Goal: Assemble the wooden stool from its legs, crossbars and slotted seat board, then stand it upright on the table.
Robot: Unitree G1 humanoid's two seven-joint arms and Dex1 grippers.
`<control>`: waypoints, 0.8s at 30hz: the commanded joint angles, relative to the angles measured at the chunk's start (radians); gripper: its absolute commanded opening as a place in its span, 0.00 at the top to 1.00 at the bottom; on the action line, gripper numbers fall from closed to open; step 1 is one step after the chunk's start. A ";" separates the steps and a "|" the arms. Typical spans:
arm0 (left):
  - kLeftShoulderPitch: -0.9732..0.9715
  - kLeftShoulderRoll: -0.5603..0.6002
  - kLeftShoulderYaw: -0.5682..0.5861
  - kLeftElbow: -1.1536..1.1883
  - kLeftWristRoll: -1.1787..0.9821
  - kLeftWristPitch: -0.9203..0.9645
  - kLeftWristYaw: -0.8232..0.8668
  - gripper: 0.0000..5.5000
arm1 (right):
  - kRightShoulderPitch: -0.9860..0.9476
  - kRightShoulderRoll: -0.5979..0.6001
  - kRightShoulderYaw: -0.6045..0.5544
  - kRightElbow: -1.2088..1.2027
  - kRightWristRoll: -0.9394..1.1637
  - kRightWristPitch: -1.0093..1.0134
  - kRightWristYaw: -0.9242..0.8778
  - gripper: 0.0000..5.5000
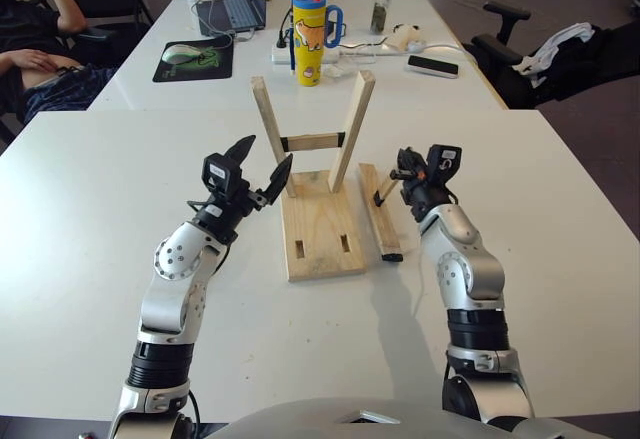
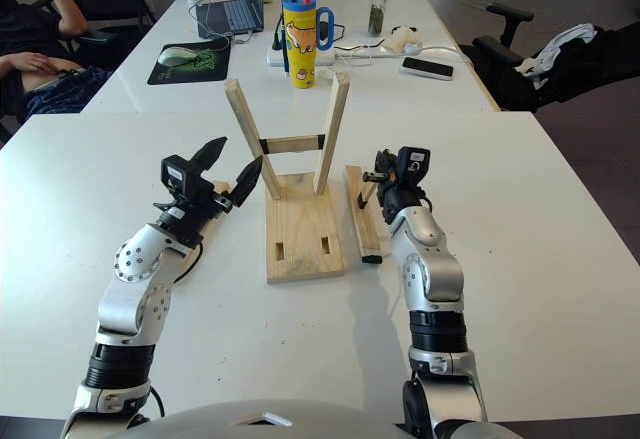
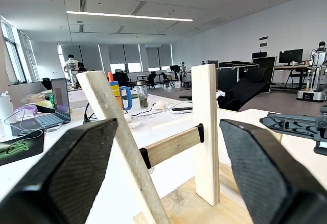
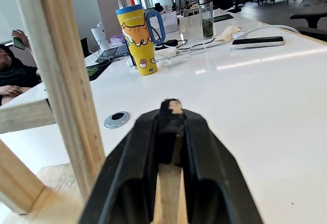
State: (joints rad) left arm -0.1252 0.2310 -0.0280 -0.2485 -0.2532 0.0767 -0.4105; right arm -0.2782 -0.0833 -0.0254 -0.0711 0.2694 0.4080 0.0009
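Note:
The slotted seat board (image 1: pixel 322 231) lies flat on the white table. Two legs (image 1: pixel 352 129) joined by a crossbar (image 1: pixel 312 142) stand up from its far end, leaning a little. My left gripper (image 1: pixel 262 166) is open just left of the near leg's foot, holding nothing; its two dark fingers (image 3: pixel 61 173) frame the standing legs (image 3: pixel 207 132). A second leg piece (image 1: pixel 381 217) lies on the table along the board's right side. My right gripper (image 1: pixel 404 173) is shut on a short wooden crossbar (image 4: pixel 171 107) standing up from near that piece's middle.
Behind the stool stand a yellow mug (image 1: pixel 308 39), a power strip (image 1: pixel 345 54), a phone (image 1: pixel 432 65), a bottle (image 1: pixel 383 1), a laptop (image 1: pixel 232 4) and a mouse pad (image 1: pixel 193 59). An office chair (image 1: pixel 520 54) stands at the right. Bare tabletop lies near me.

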 commanded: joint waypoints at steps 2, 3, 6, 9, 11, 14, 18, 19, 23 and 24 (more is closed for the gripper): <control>-0.004 -0.006 -0.008 -0.007 0.017 -0.007 0.011 0.33 | 0.108 -0.020 0.080 0.083 -0.095 0.035 0.024 0.92; -0.003 -0.008 -0.009 -0.007 0.020 -0.009 0.014 0.33 | 0.108 -0.024 0.089 0.088 -0.107 0.031 0.031 0.92; -0.003 -0.011 -0.015 -0.004 0.024 -0.013 0.017 0.33 | 0.105 -0.022 0.080 0.109 -0.111 0.026 0.041 0.92; -0.008 -0.014 -0.015 0.003 0.027 -0.015 0.015 0.33 | 0.099 -0.027 0.091 0.123 -0.129 0.019 0.059 0.92; -0.010 -0.014 -0.014 0.005 0.028 -0.016 0.014 0.33 | 0.093 -0.032 0.103 0.127 -0.142 0.014 0.067 0.92; -0.015 -0.015 -0.013 0.016 0.031 -0.022 0.011 0.33 | 0.091 -0.029 0.100 0.125 -0.150 0.006 0.074 0.92; -0.016 -0.013 -0.012 0.027 0.034 -0.032 0.006 0.33 | 0.093 -0.030 0.094 0.074 -0.155 -0.010 0.085 0.92; -0.015 -0.013 -0.011 0.028 0.034 -0.034 0.005 0.33 | 0.090 -0.028 0.087 0.057 -0.152 -0.013 0.083 0.85; -0.016 -0.013 -0.007 0.035 0.033 -0.040 0.004 0.33 | 0.050 -0.038 0.067 -0.011 -0.157 -0.013 0.084 0.77; -0.016 -0.014 -0.007 0.036 0.033 -0.042 0.004 0.33 | 0.041 -0.041 0.063 -0.025 -0.156 -0.009 0.086 0.77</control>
State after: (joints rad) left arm -0.1284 0.2123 -0.0359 -0.2200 -0.2268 0.0389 -0.4028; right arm -0.1864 -0.1104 0.0497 -0.0452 0.1232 0.3923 0.0815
